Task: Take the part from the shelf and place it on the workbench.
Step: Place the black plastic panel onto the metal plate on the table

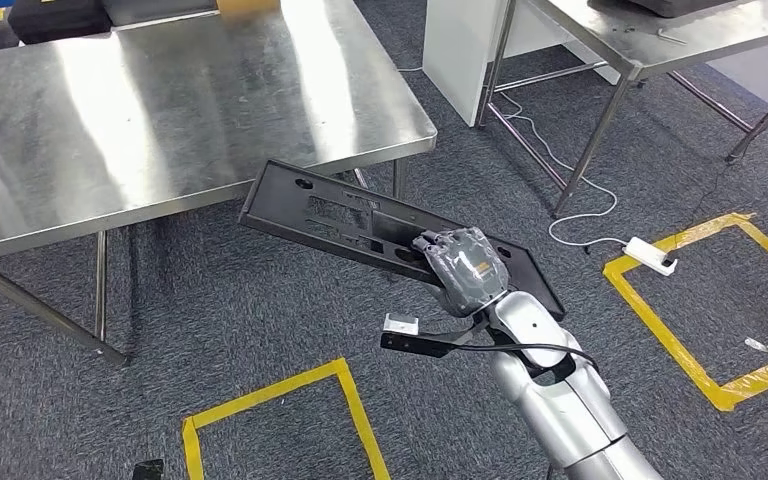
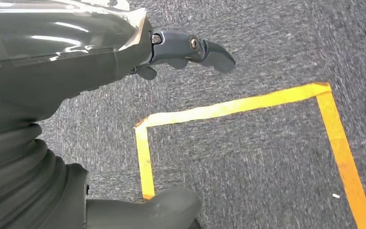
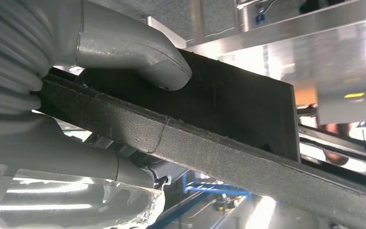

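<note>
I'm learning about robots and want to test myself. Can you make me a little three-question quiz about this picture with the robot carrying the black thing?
1. True or false: the long flat black plastic part already lies on the shiny steel workbench.
2. Which hand grips the part? A) left hand B) right hand
3. Fill in: the squares taped on the grey carpet are ______ in colour.

Key:
1. False; it is held in the air, one end near the workbench's edge.
2. B
3. Yellow
</note>
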You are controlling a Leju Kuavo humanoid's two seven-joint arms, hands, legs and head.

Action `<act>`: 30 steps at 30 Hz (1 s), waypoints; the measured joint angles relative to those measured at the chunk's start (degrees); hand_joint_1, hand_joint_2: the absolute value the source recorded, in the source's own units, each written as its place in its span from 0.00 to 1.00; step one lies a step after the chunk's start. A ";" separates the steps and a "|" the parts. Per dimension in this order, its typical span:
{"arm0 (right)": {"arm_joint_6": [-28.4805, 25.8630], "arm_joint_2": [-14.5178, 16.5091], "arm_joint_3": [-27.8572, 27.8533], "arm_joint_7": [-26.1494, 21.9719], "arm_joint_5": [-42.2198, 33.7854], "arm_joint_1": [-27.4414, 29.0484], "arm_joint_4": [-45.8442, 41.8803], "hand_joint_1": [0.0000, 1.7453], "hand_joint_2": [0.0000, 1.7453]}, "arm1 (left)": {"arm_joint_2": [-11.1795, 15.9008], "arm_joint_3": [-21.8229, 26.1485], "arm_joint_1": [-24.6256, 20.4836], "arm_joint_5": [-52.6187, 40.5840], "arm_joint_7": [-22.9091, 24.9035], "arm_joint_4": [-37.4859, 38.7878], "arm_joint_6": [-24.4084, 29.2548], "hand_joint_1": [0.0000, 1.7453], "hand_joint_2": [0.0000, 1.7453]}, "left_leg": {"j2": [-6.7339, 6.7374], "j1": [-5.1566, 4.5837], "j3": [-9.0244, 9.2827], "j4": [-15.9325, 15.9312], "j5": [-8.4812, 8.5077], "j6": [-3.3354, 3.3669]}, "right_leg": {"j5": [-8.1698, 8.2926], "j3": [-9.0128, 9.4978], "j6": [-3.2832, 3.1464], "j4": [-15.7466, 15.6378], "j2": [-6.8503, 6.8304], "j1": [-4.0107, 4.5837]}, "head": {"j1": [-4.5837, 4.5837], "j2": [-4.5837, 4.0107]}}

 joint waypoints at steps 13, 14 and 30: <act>0.58 1.25 1.68 0.50 0.53 -0.85 1.73 1.00 1.00 | -0.17 -0.06 -0.09 -1.27 0.55 0.00 -0.40 0.00 1.00 | -9.31 0.71 0.67 -0.73 0.66 0.86 | 0.84 -1.45 1.90 0.87 9.22 -1.16 | 0.56 0.00; 0.60 1.37 1.80 0.61 0.60 -1.02 1.91 1.00 1.00 | -0.17 -0.07 -0.06 -1.43 0.62 0.01 -0.38 0.00 1.00 | -9.77 0.70 0.51 -0.70 0.71 0.57 | 1.20 -1.01 1.61 -0.04 9.56 -1.13 | 0.53 0.00; 0.71 2.93 0.44 1.24 4.96 -7.95 7.90 1.00 1.00 | -0.27 -0.47 -0.79 -4.45 1.56 0.01 -0.84 0.00 1.00 | 0.88 0.97 -0.65 -0.22 1.01 -1.26 | 0.38 0.43 0.31 -0.60 0.88 -0.30 | -0.16 0.00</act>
